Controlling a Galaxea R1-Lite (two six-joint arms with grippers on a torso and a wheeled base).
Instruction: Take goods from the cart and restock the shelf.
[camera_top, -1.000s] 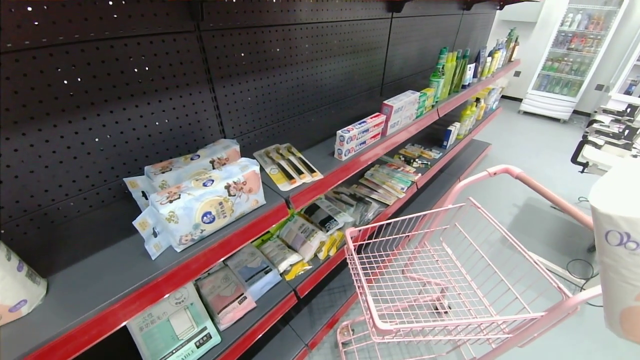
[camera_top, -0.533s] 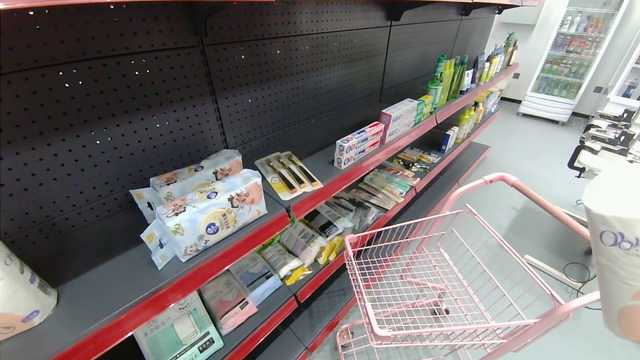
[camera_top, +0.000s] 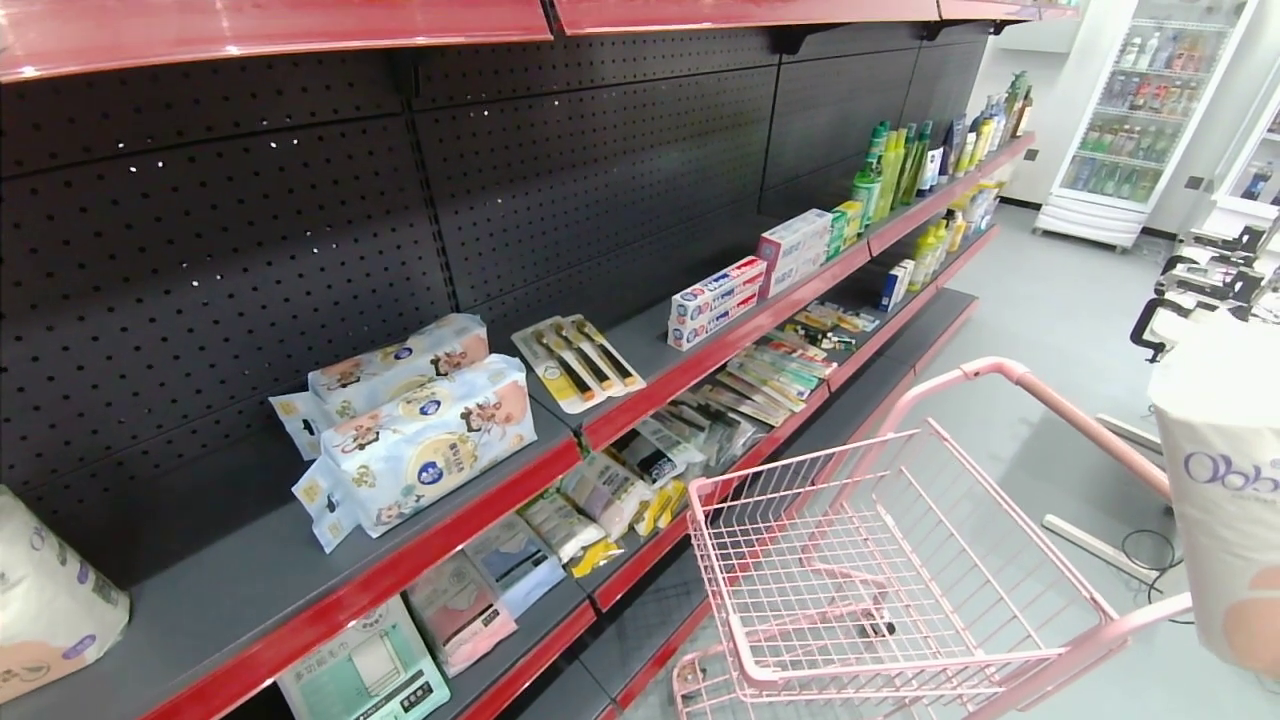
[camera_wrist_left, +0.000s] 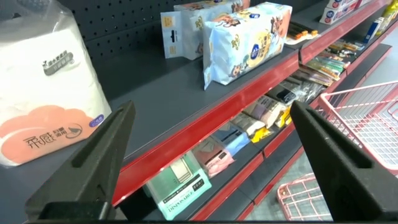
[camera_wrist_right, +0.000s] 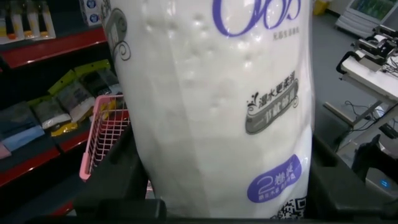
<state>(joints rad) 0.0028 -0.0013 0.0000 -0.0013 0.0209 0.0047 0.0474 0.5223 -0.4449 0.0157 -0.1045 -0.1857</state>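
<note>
Two roll packs are in sight. The held roll pack (camera_wrist_right: 217, 93) stands upright at the near right, beside the near right corner of the pink cart (camera_top: 810, 458). The right gripper (camera_wrist_right: 224, 199) has its dark fingers (camera_wrist_right: 112, 180) pressed against both flanks of the wrapper, closed on it. The shelved roll pack (camera_top: 50, 590) sits at the left end of the middle shelf (camera_top: 230, 580), on the grey board behind the red front edge.

The left gripper (camera_wrist_left: 212, 107) hangs in front of that shelf, fingers spread wide with nothing between them. The shelved roll pack is just to its left. Farther right lie two printed soft packs (camera_top: 420, 445), one leaning against the other, with grey board showing between them and the shelved roll pack.

Right of the soft packs, toothbrush cards (camera_top: 580, 358) lie flat. Next come stacked toothpaste boxes (camera_top: 715, 298), and green bottles (camera_top: 890, 165) stand far along to the right.

On the lower shelf (camera_top: 530, 655) are a teal box (camera_top: 360, 675) and a row of flat pouches (camera_top: 600, 490).

The cart stands close against the shelving at the near right, and its wire basket partly covers the lower boards. A glass-door cooler (camera_top: 1130, 110) stands at the far right.
</note>
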